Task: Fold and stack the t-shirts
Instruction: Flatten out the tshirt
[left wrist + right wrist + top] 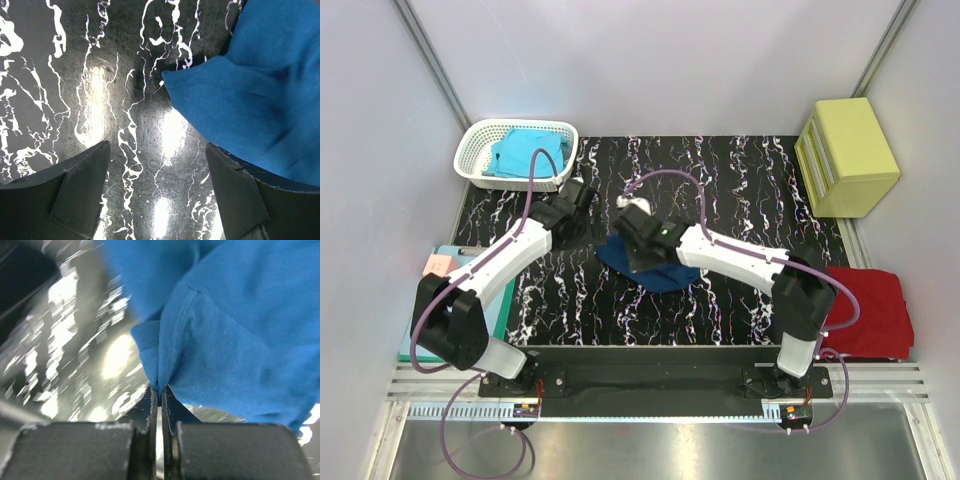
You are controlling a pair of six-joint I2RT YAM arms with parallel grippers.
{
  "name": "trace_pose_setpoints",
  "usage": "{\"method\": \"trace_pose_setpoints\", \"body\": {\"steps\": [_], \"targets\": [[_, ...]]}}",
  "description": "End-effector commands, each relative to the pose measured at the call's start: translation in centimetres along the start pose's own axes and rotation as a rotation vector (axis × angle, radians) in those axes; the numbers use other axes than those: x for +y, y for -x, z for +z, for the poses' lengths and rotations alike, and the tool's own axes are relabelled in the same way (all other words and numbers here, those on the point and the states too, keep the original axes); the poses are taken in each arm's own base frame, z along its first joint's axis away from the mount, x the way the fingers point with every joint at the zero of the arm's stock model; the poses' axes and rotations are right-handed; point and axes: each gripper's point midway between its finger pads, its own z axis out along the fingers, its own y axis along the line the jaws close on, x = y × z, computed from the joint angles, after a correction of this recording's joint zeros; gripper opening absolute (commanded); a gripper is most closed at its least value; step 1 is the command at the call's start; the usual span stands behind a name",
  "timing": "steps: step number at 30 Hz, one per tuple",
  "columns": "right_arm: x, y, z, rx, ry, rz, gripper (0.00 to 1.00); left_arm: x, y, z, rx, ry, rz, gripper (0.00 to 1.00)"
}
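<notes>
Right end effector (159,392) pinched tight on a thin edge fold of the navy t-shirt (230,340), mid-way across the bench (750,180); left end effector (157,195) spread, empty, just beside. Shallow bite, could slip out on lifting.

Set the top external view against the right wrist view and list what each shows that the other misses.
Top external only: the white basket holding a turquoise t-shirt, the red t-shirt and the yellow box. Right wrist only: the right claw shut on a stitched fold of the navy t-shirt. Both: that navy t-shirt and the black marbled table.
</notes>
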Motion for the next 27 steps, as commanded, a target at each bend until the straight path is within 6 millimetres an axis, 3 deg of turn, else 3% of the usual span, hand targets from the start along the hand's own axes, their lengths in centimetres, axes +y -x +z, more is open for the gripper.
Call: {"method": "trace_pose_setpoints", "body": {"steps": [1, 6, 10, 17, 22, 25, 26, 27], "targets": [[4.7, 0.8, -3.4, -0.043, 0.154, -0.041, 0.0, -0.2, 2.6, -2.3, -0.098, -0.017, -0.046, 0.82], [7.5, -2.1, -4.4, 0.031, 0.247, -0.138, 0.0, 0.1, 3.5, -3.3, -0.125, -0.001, -0.064, 0.83], [8.2, -5.4, -4.2, 0.141, 0.316, -0.177, 0.0, 0.2, 3.4, -3.2, -0.118, 0.001, -0.079, 0.83], [10.3, -9.1, -5.4, 0.291, 0.48, -0.251, 0.0, 0.0, 2.6, -2.9, -0.09, -0.007, -0.096, 0.83], [10.3, -11.6, -5.4, 0.414, 0.488, -0.317, 0.0, 0.0, 2.1, -2.4, -0.069, -0.006, -0.097, 0.82], [9.8, -10.7, -5.4, 0.366, 0.429, -0.308, 0.36, -0.1, 1.9, -2.4, -0.064, -0.011, -0.097, 0.82], [9.5, -9.7, -5.9, 0.318, 0.407, -0.304, 0.52, 0.0, 1.8, -2.4, -0.064, -0.009, -0.095, 0.82], [8.6, -8.3, -5.6, 0.248, 0.339, -0.307, 0.62, 0.1, 1.8, -2.4, -0.066, -0.007, -0.095, 0.82]]}}
